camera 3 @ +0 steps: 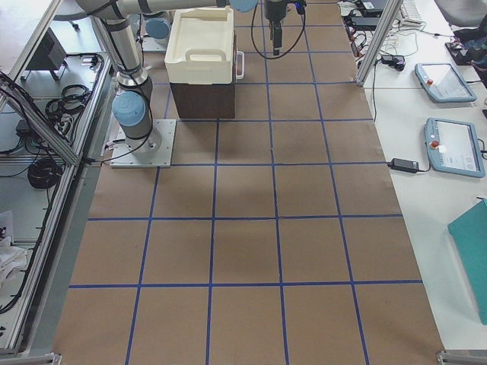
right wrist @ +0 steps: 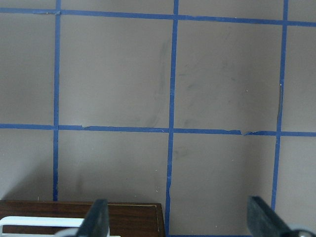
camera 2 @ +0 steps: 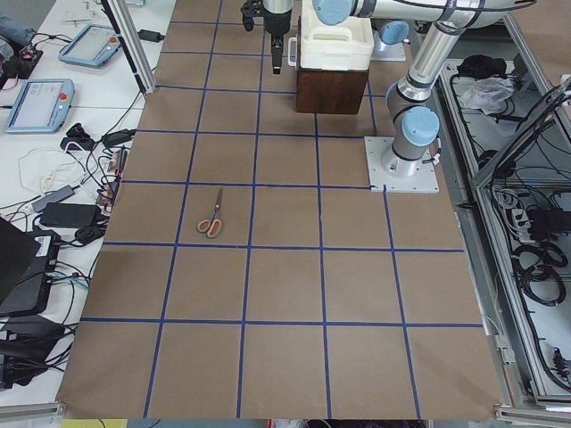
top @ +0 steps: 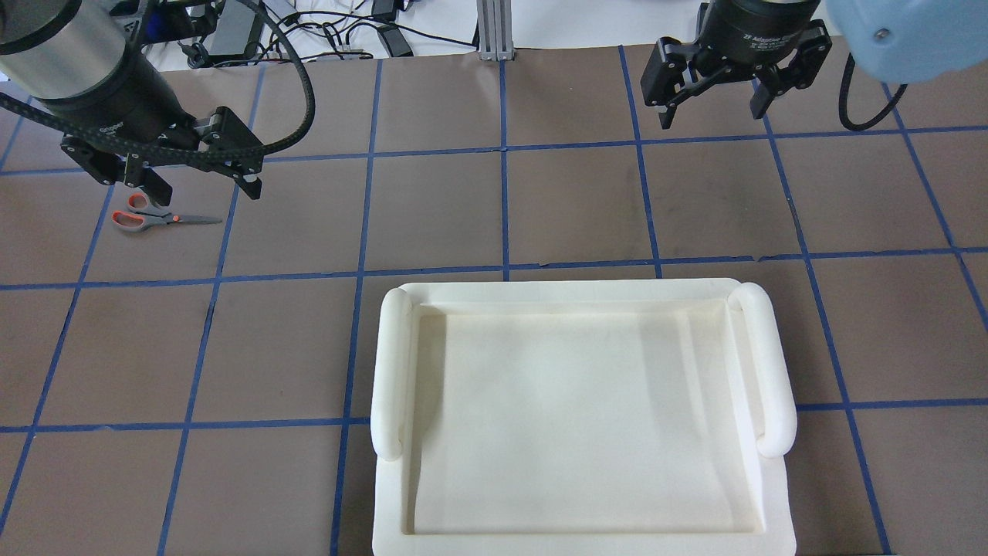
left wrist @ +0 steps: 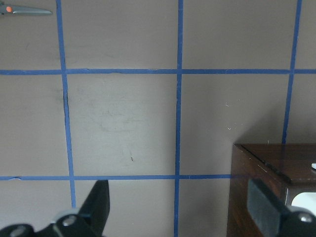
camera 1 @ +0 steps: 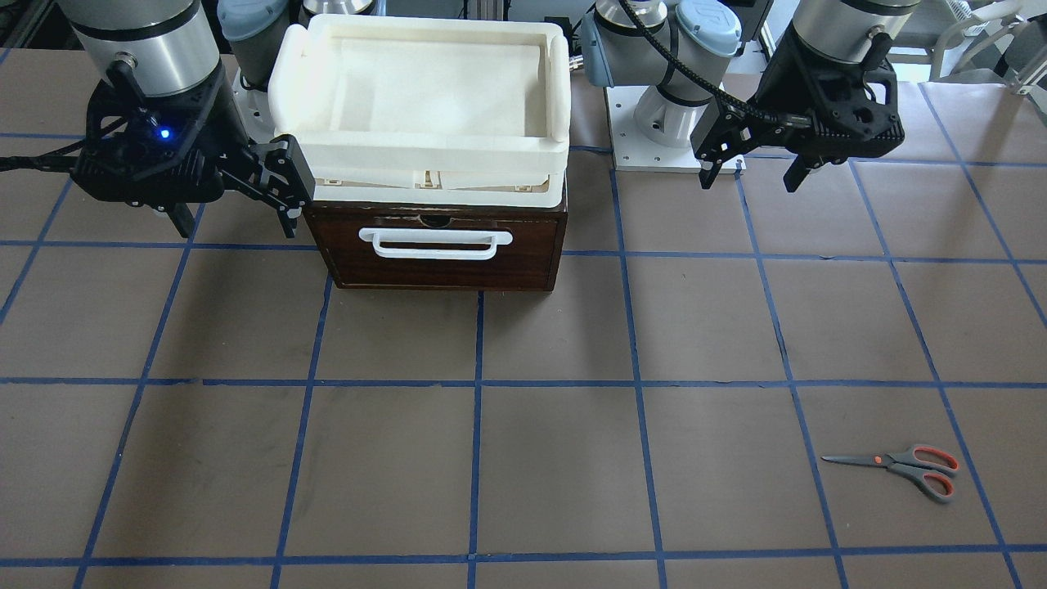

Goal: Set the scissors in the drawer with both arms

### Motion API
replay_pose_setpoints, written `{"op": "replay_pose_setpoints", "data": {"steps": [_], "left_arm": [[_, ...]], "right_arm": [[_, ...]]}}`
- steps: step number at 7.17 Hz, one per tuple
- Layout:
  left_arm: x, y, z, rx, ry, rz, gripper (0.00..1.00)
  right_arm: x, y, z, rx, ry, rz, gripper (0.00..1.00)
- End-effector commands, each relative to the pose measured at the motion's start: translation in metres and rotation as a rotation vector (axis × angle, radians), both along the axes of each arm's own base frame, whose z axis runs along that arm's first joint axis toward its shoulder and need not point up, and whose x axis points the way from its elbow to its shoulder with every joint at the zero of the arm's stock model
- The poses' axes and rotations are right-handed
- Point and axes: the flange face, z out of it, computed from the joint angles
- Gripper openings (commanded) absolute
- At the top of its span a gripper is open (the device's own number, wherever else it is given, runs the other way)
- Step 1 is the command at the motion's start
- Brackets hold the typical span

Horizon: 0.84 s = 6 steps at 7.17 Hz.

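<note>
Left gripper [camera 1: 748, 176], jaws apart and empty, is nearer: scissors [camera 1: 896, 468] lie ahead-left of it. Their long axis runs along its opening direction.

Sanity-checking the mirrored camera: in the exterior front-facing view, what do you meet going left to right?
right gripper → drawer → left gripper → scissors

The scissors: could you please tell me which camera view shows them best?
The exterior front-facing view: the scissors lie whole and unobstructed. Overhead, the left gripper overlaps one handle. Exterior left shows them tiny; the left wrist view catches only the blades and pivot; the others show nothing.
</note>
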Motion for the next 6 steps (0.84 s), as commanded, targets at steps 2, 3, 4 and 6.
{"op": "replay_pose_setpoints", "data": {"steps": [2, 3, 4, 6], "left_arm": [[-0.001, 0.005, -0.004, 0.012, 0.001, -0.003, 1.0], [0.0, 0.005, -0.004, 0.008, -0.001, -0.057, 1.0], [0.008, 0.001, -0.003, -0.007, -0.005, -0.205, 1.0], [0.061, -0.004, -0.002, -0.009, -0.025, -0.455, 0.94]], "right_arm": [[0.0, 0.0, 0.0, 0.004, -0.004, 0.001, 1.0], [0.002, 0.0, 0.002, -0.007, -0.021, 0.005, 1.0], [0.003, -0.001, 0.001, -0.012, -0.024, 0.01, 1.0], [0.003, 0.001, -0.034, 0.047, -0.012, -0.043, 1.0]]}}
